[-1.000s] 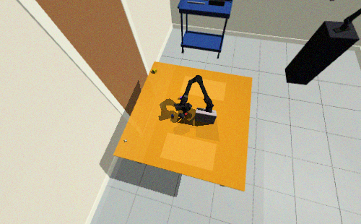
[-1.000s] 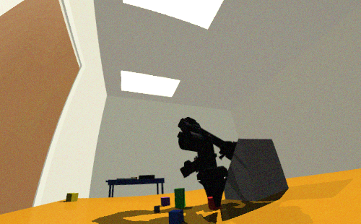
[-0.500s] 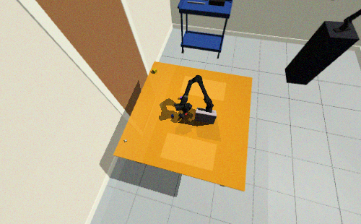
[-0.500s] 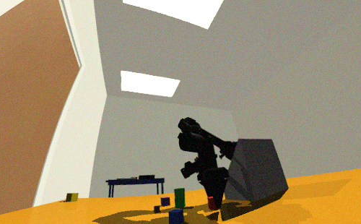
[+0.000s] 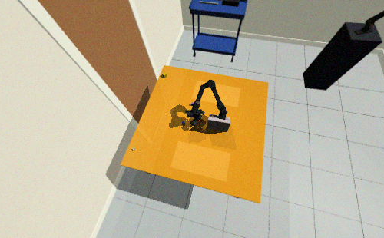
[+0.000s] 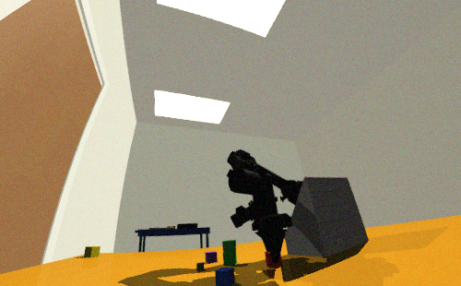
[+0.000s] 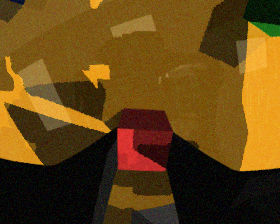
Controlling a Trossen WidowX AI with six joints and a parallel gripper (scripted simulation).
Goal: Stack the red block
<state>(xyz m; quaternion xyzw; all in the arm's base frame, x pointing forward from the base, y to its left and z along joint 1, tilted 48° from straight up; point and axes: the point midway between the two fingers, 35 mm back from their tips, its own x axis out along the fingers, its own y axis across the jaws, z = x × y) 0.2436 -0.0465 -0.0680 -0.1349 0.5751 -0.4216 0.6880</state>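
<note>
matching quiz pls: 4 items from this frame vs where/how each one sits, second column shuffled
Items:
1. red block
2. green tower
3. yellow block
4. gripper

States:
A. far off near the table's edge by the wall
B. upright on the table, apart from the arm
C. lowered to the table, shut on a block
D. between the fingers, low at the table

Pairs: 1-D, 2-B, 3-A, 4-C
</note>
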